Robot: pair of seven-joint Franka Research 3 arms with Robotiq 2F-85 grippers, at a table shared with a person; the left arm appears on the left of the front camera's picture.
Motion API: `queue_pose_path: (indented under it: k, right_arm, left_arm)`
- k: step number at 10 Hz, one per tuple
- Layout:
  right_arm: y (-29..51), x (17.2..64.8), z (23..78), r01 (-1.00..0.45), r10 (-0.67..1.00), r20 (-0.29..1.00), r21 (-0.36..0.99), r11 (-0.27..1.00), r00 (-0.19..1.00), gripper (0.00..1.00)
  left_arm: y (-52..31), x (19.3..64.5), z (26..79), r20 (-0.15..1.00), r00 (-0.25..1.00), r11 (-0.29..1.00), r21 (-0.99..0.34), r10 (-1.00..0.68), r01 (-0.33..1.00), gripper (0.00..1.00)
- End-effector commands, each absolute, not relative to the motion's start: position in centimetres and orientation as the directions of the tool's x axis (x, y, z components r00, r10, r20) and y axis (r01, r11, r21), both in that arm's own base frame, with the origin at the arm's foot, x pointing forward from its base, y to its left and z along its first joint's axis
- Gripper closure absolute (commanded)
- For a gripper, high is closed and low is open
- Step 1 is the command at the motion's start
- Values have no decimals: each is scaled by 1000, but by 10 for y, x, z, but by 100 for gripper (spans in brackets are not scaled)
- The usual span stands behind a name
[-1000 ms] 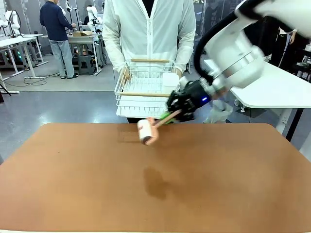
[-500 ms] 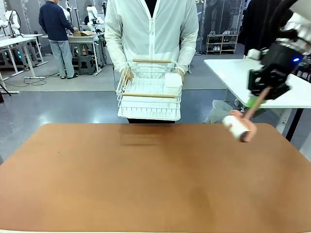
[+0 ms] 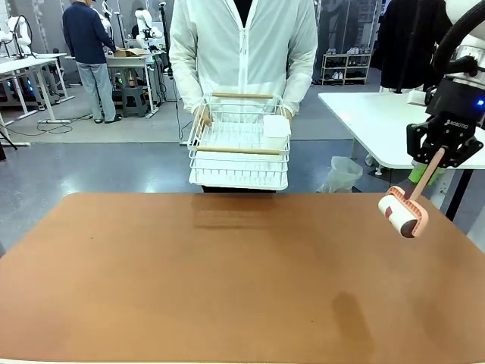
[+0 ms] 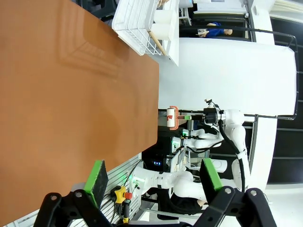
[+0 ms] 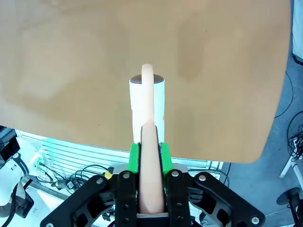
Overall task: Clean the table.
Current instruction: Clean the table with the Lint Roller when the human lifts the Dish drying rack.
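Front view: the right pincer is clenched on the peach handle of a lint roller. The handle slants down from between its green pads, and the roller's white drum hangs just below the pincer, on its picture-left side. The drum is held up in the air, apart from the tabletop, whose reddish-brown surface spreads out below the pincer and off to its picture-left side. Farther out on that same side, beyond the tabletop's far edge, a person in a white jacket holds a white dish rack in both hands, with a white tub in one corner of it.

In the right wrist view the right pincer has both pads pressed against the handle, the roller sticks straight out ahead of its fingertips, and the tabletop lies beyond the drum.

In the left wrist view the left pincer is released, its green pads spread wide with nothing between them. The tabletop stretches ahead of it, with the roller well apart from this pincer, and the dish rack farther off ahead.
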State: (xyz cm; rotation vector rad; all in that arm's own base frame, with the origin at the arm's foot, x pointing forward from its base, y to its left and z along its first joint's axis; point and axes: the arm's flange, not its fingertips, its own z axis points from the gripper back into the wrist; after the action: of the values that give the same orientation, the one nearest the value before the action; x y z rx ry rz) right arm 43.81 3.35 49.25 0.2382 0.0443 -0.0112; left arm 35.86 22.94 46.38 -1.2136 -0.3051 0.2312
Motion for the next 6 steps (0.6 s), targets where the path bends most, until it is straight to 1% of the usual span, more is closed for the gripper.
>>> queue_pose_path:
  k: [1, 6]
  right_arm:
    - [31, 436, 505, 11, -6, -23, 233, 972, 1000, 79]
    - [31, 436, 505, 11, -6, -23, 233, 972, 1000, 79]
  left_arm:
    - [232, 356, 465, 113, 934, 325, -946, 338, -3, 0]
    - [232, 356, 465, 113, 934, 325, -946, 338, -3, 0]
